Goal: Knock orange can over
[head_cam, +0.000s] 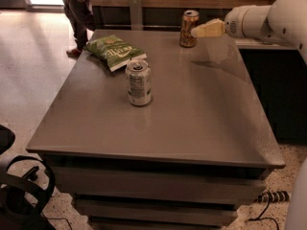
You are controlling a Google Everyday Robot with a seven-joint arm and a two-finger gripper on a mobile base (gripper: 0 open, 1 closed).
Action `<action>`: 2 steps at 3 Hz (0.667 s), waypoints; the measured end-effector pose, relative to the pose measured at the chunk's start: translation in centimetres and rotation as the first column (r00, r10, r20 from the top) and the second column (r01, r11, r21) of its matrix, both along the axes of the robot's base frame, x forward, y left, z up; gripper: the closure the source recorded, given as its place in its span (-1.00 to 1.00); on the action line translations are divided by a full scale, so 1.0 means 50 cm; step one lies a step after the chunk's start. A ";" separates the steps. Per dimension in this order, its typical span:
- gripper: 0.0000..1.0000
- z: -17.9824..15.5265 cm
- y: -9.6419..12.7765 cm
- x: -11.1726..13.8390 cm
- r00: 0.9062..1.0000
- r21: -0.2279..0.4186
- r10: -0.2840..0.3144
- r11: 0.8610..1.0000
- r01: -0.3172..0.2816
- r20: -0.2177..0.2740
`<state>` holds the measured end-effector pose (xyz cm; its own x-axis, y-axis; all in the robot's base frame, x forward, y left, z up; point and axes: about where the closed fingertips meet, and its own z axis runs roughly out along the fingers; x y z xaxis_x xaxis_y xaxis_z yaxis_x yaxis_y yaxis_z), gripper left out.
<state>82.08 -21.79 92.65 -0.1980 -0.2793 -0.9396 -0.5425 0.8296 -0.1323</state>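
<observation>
The orange can stands upright at the far edge of the grey table, right of centre. My gripper reaches in from the right on a white arm. Its pale tip is at the can's right side, at about mid height, touching or nearly touching it. The can's lower right side is partly covered by the tip.
A silver-white can stands upright near the table's middle left. A green chip bag lies behind it at the far left. A person's legs stand beyond the far left corner. A dark counter is to the right.
</observation>
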 end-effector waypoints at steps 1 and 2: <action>-1.00 -0.016 0.009 0.035 1.000 0.006 0.024 1.000 -0.024 0.002; -1.00 -0.021 0.027 0.061 0.999 0.013 0.049 0.999 -0.049 0.007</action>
<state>85.14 -20.46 91.60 -0.1783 -0.2760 -0.9445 -0.5818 0.8037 -0.1250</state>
